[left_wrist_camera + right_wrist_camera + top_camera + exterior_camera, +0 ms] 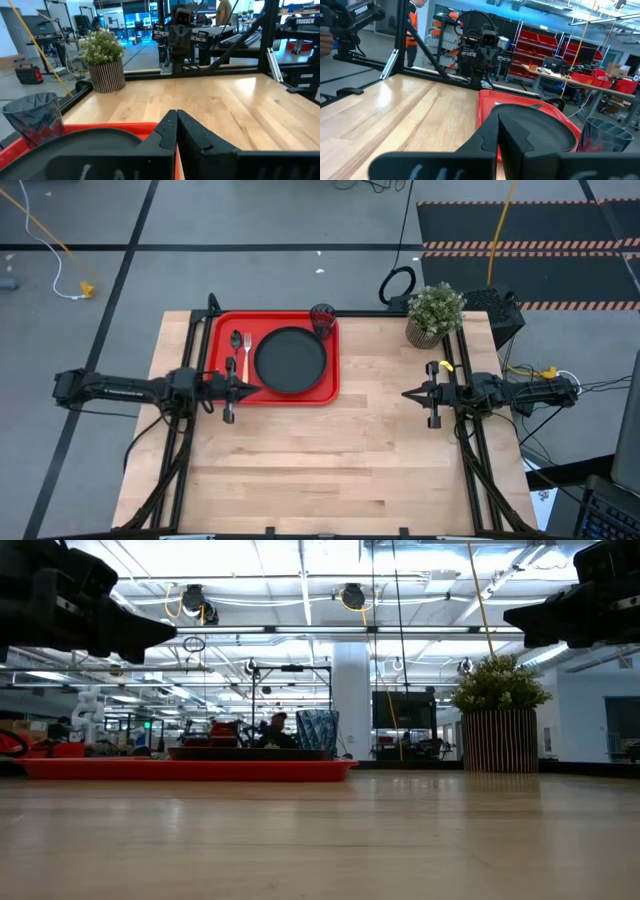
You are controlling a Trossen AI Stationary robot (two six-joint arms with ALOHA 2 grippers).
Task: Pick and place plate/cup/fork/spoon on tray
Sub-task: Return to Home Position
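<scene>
Wooden table in a big workshop. Left claw (256, 388), fingers pressed shut and empty, hangs above a corner of the tray (330, 375). Just beside its tip lie the spoon (236, 340) and fork (246, 346), with the plate (291, 360) next to them and the cup (322, 318) farthest from it. All four sit loaded, so nothing seems left to hold. Right claw (407, 393), likewise shut and empty, waits well apart over bare wood. Beyond it stands a plant (433, 315), blocking nothing.
</scene>
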